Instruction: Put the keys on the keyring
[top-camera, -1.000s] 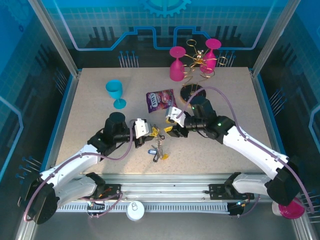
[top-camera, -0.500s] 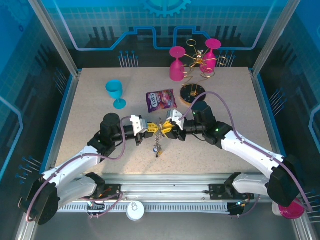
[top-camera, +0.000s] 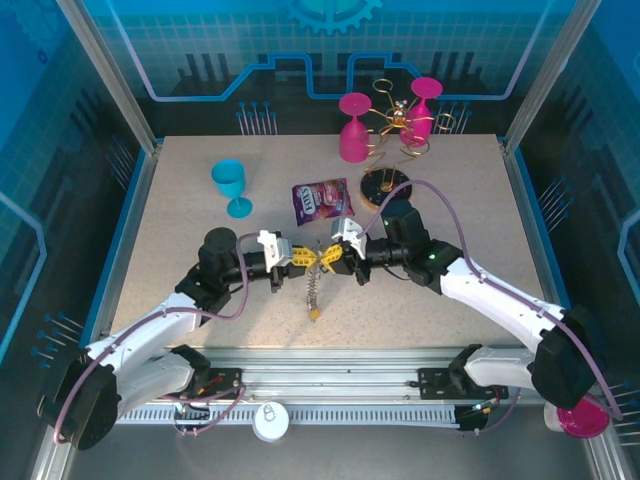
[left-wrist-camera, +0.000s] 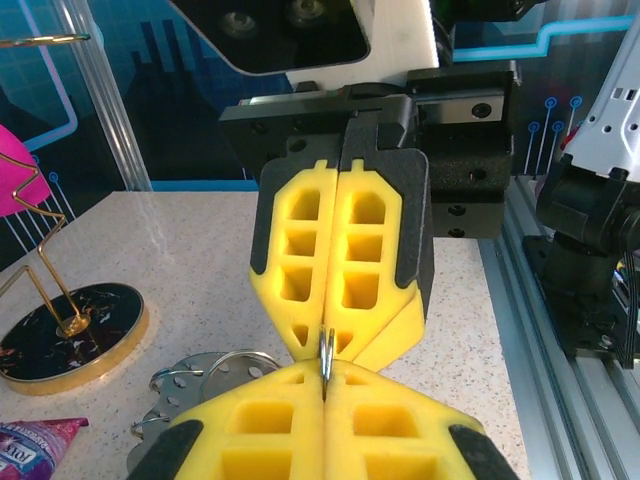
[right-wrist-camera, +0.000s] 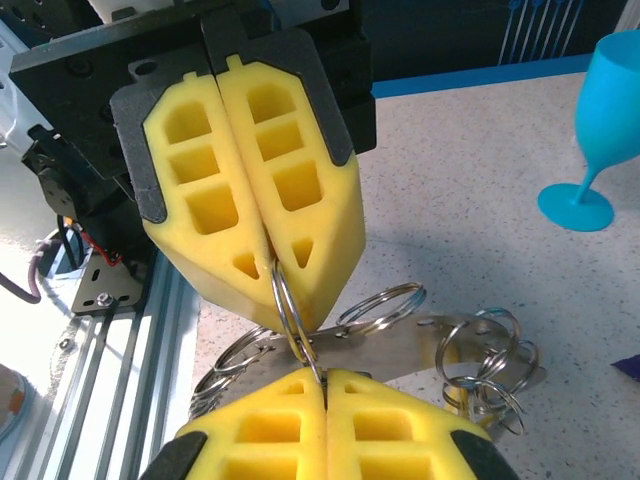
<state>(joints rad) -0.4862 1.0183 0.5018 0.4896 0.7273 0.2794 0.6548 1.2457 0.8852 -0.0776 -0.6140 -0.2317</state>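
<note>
Now the left gripper (left-wrist-camera: 325, 388) and right gripper (right-wrist-camera: 325, 385) are both squeezing shut, tip to tip, on the thin grey metal wire keyring (right-wrist-camera: 283, 296); a metal strip with a row of rings is hanging down under it.

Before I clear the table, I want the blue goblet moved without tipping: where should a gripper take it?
Grip the blue goblet by its thin stem, probably coming in level from the arms' side: it stands upright, and the bowl flares wider above the flat foot.
</note>
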